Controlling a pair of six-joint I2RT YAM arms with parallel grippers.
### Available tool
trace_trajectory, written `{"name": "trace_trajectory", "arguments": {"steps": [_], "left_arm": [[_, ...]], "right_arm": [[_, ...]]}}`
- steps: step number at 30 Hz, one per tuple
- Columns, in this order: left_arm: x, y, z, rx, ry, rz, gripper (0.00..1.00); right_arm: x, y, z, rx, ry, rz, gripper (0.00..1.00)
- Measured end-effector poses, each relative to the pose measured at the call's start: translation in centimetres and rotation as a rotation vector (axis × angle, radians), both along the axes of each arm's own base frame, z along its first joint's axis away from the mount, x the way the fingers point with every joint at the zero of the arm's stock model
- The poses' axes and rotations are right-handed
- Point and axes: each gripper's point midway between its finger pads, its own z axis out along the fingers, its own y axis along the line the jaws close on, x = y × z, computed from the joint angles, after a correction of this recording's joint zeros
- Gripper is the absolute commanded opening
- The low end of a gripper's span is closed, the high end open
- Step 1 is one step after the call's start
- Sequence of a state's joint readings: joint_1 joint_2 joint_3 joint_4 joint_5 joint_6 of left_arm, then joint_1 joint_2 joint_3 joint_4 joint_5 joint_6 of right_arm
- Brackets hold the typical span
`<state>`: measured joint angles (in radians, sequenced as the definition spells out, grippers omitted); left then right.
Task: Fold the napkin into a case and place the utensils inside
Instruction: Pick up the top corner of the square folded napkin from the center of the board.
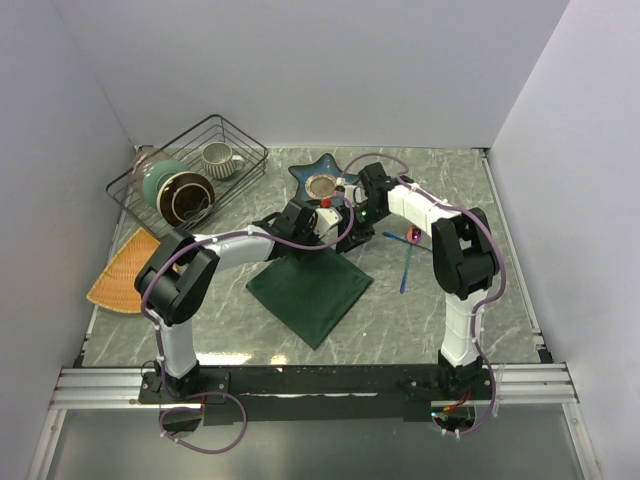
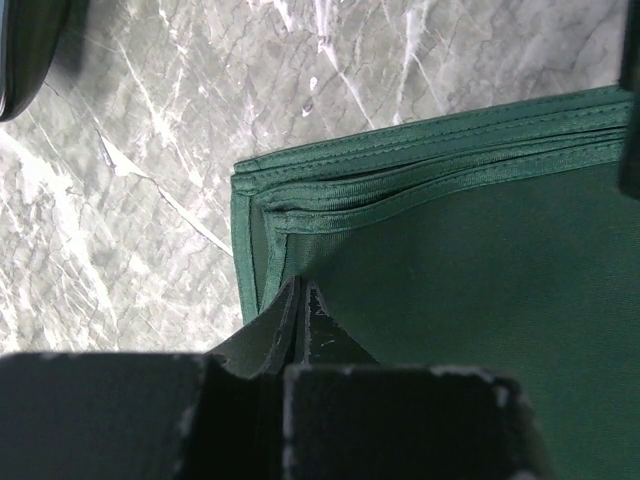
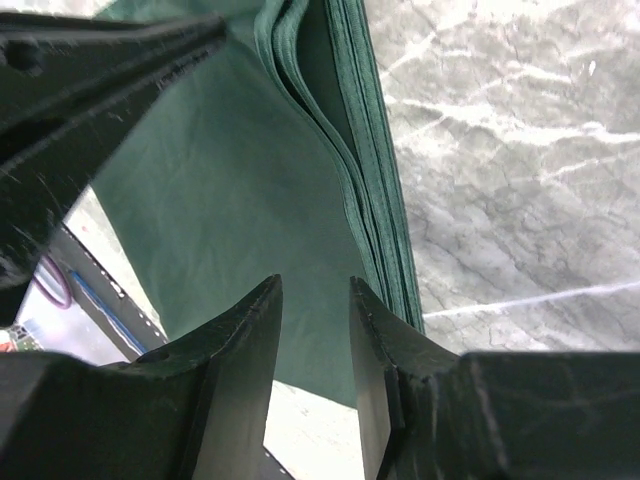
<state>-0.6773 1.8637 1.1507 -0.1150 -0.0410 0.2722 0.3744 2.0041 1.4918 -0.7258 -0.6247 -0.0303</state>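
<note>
The dark green napkin (image 1: pixel 312 287) lies folded into a layered square on the marble table, not a narrow case. My left gripper (image 1: pixel 298 230) is at its far corner. In the left wrist view the gripper (image 2: pixel 300 292) is shut on the napkin's (image 2: pixel 470 300) top layer at the corner. My right gripper (image 1: pixel 343 214) hovers beside it. In the right wrist view the gripper (image 3: pixel 312 290) is open and empty over the napkin (image 3: pixel 230 200), whose edge layers gape. The blue utensil (image 1: pixel 405 268) and the pink-magenta utensil (image 1: pixel 414 235) lie on the table right of the napkin.
A star-shaped blue dish (image 1: pixel 305 172) holding a small bowl stands just behind the grippers. A wire basket (image 1: pixel 245 150) with bowls and a mug is at the back left. An orange-tan mat (image 1: pixel 122 270) lies at the left edge. Walls enclose the table.
</note>
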Motion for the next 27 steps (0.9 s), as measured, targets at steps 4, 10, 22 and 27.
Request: {"name": "trace_trajectory", "arguments": {"steps": [4,10,22,27], "left_arm": [[0.0,-0.1,0.0,-0.006,0.002,-0.005,0.01],[-0.1,-0.3,0.3,-0.022,-0.009,-0.012,0.01],[-0.2,-0.2,1.2,-0.048,-0.039,-0.013,0.01],[-0.2,-0.3,1.3,-0.052,-0.042,-0.014,0.01]], "right_arm": [[0.6,0.7,0.0,0.018,0.007,-0.009,0.4],[2.4,2.4,-0.4,0.052,0.007,-0.042,0.4],[4.7,4.6,-2.2,0.117,0.052,-0.096,0.39],[5.0,5.2,-1.7,0.147,0.054,-0.093,0.38]]}}
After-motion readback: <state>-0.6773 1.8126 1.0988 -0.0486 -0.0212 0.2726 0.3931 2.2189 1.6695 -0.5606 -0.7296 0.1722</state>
